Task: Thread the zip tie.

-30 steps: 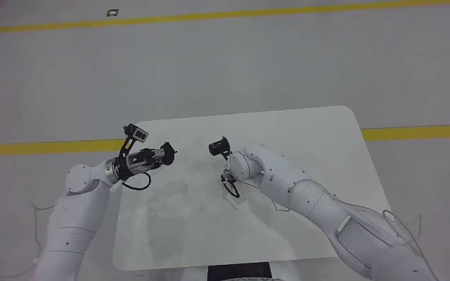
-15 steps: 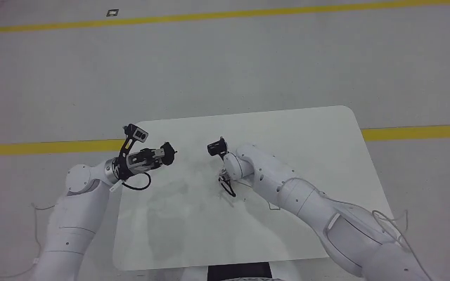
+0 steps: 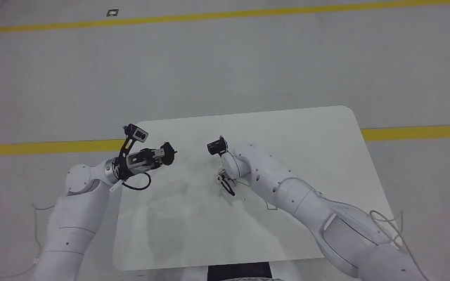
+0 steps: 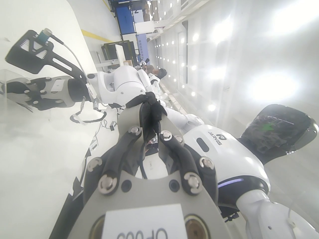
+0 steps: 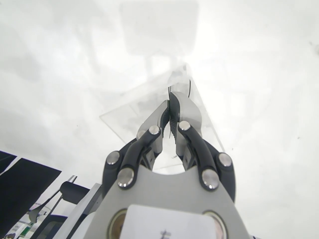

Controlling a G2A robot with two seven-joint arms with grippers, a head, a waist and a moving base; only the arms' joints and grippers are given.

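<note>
Top view: a white table (image 3: pixel 316 140) fills the middle of the frame; the left gripper (image 3: pixel 169 151) is held over the table's left edge, left of frame centre; the right gripper (image 3: pixel 225 186) points down at the tabletop just left of frame centre, well apart from the left one.

Left wrist view: the left gripper (image 4: pixel 147 101) has its fingers drawn together, clamped on a black knotted bundle (image 4: pixel 149 115) that sits between the tips; farther off, the right gripper (image 4: pixel 10 93) lies low over the table (image 4: pixel 37 150), its tips at a clear plate (image 4: pixel 3 75).

Right wrist view: the right gripper (image 5: pixel 172 95) has its pads pressed together, pinching a thin dark strip, apparently the zip tie (image 5: pixel 171 129), which runs between the pads and shows as a fine strand behind them; the fingertips are directly above the clear plate (image 5: pixel 124 118), which rests on the white table (image 5: pixel 249 75); whether the tips touch the plate cannot be told.
</note>
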